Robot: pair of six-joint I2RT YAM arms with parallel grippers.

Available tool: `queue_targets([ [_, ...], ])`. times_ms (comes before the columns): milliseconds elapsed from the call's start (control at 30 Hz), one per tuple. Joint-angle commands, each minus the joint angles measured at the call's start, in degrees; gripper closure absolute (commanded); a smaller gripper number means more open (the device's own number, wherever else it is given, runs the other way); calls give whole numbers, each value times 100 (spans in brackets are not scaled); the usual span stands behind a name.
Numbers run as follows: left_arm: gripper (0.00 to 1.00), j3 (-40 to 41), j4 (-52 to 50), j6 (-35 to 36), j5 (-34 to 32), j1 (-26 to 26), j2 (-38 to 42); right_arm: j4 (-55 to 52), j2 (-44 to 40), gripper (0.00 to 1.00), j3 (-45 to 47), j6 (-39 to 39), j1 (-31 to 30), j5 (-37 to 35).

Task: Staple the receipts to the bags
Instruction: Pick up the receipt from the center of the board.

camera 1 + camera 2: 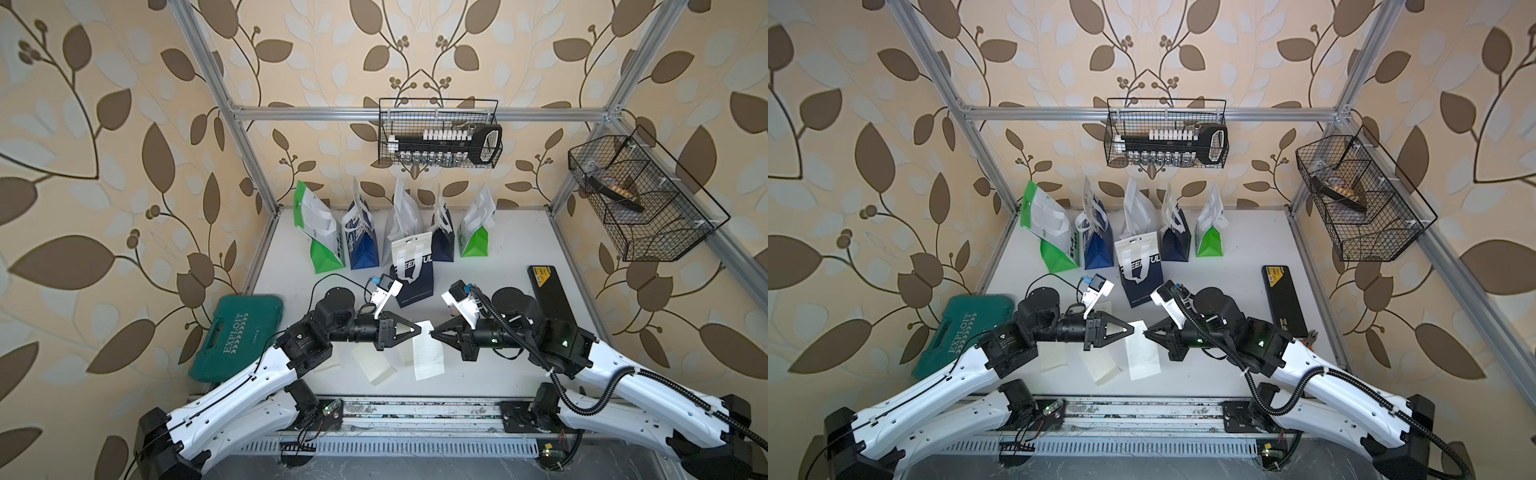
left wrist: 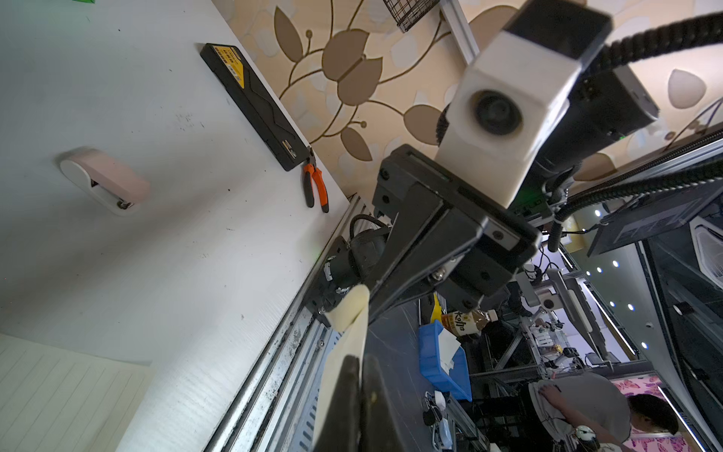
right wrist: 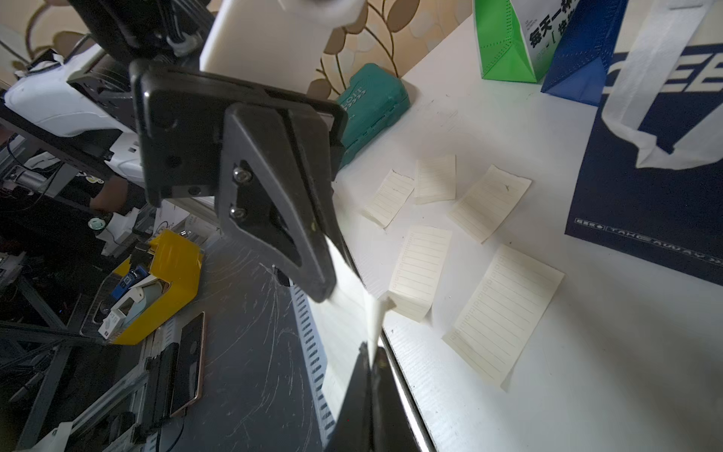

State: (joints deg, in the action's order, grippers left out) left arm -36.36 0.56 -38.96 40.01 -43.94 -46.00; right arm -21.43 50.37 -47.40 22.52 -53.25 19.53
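Observation:
One receipt [image 1: 428, 353] hangs above the table's front middle, pinched at its far end by both grippers. My left gripper [image 1: 419, 330] is shut on the receipt [image 2: 352, 336]. From the opposite side, my right gripper [image 1: 433, 332] is shut on the receipt [image 3: 346, 313] too. Several more receipts [image 3: 504, 313] lie flat on the table below. A navy bag [image 1: 411, 270] stands upright just beyond the grippers. Behind it stand the other bags: green-and-white [image 1: 324, 245], navy [image 1: 362, 245], white [image 1: 405, 216], navy [image 1: 442, 241] and green-and-white [image 1: 473, 239].
A pink-and-white stapler [image 2: 105, 180] lies on the table under my right wrist. A teal tool case [image 1: 237, 336] sits at the left, with a black case [image 1: 550, 299] and orange pliers [image 2: 317, 188] at the right edge. Wire baskets [image 1: 440, 133] hang on the frame.

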Motion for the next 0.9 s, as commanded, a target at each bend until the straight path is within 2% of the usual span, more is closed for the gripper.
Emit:
queue_targets([
  [0,100,-152,139,138,-54,-49,125,87,-34,84,78,35,-16,-27],
  [67,100,-174,50,222,-72,-47,173,93,-97,58,114,-6,-7,-28],
  [100,100,-199,-31,291,-66,-50,199,89,-142,49,137,-43,-6,-1],
  [233,100,-302,-289,670,139,-49,373,68,-337,21,169,-244,46,456],
  [367,100,-327,-153,807,655,-46,513,473,-334,14,272,-145,112,1459],
  [467,100,-329,64,753,1019,-54,504,690,-143,13,286,-106,106,2004],
  [600,100,-293,294,629,1228,-67,453,868,8,14,228,-93,113,2266],
  [700,100,-304,155,670,1108,-81,434,1091,69,24,155,3,113,2445],
  [867,100,-384,-185,812,881,-80,502,1221,-84,49,96,72,105,2342],
])
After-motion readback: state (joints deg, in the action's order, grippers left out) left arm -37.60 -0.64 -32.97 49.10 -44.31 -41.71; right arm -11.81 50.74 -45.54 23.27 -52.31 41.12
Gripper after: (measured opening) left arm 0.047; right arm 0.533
